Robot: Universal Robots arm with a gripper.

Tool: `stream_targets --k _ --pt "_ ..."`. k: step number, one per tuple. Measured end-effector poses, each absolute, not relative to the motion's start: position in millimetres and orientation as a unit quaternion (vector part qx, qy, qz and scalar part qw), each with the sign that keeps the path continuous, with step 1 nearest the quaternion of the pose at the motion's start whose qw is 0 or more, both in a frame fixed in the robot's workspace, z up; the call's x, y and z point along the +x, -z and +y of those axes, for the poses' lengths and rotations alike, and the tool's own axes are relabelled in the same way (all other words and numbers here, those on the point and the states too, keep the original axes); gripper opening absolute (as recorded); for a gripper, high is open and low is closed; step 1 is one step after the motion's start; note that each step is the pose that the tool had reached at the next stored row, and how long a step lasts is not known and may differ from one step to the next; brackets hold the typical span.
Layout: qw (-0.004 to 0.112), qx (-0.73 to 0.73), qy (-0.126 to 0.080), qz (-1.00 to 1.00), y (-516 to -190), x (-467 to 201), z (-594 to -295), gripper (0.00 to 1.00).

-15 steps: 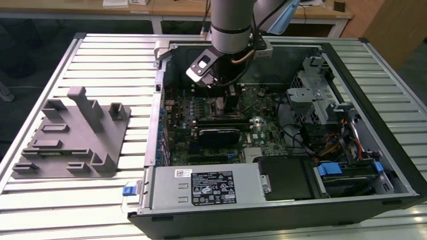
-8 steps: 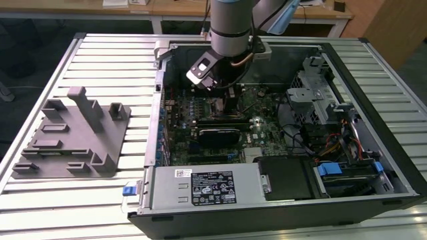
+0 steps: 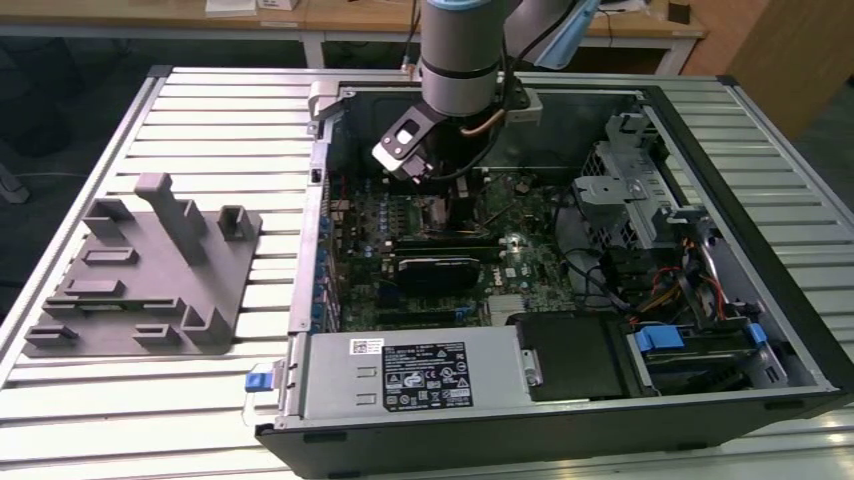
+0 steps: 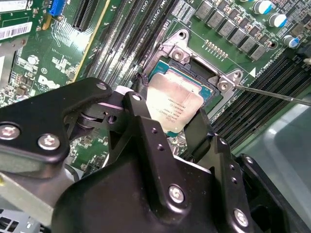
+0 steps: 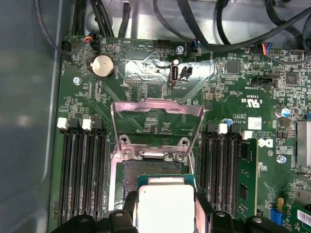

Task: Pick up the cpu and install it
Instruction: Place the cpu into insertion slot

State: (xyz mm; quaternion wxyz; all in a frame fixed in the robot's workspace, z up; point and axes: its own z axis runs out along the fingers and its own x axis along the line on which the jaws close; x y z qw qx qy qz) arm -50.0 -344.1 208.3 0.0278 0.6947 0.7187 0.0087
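The cpu [image 4: 172,104], a flat square chip with a pale metal top, sits between my gripper's [image 4: 170,119] two black fingers [image 4: 141,114], which are shut on its opposite edges. It hangs just over the open socket [image 5: 148,170] on the motherboard. In the first wrist view the cpu [image 5: 165,206] covers one part of the socket, and bare pins show beyond it. The socket's metal load plate [image 5: 158,119] stands flipped up. In the exterior view the arm reaches down into the open computer case [image 3: 327,110], with the gripper [image 3: 441,190] low over the board.
Memory slots [image 5: 80,174] flank the socket on both sides. Cables [image 5: 209,43] run along the board's edge. A grey plastic block with upright posts [image 3: 147,265] lies on the slatted table at the exterior view's left. The power supply [image 3: 414,375] and drive cage [image 3: 641,195] crowd the case.
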Motion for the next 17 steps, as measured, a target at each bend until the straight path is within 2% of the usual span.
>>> stream_targets --k 17 --pt "0.028 0.695 -0.009 0.718 -201.7 -49.3 -339.1 0.55"
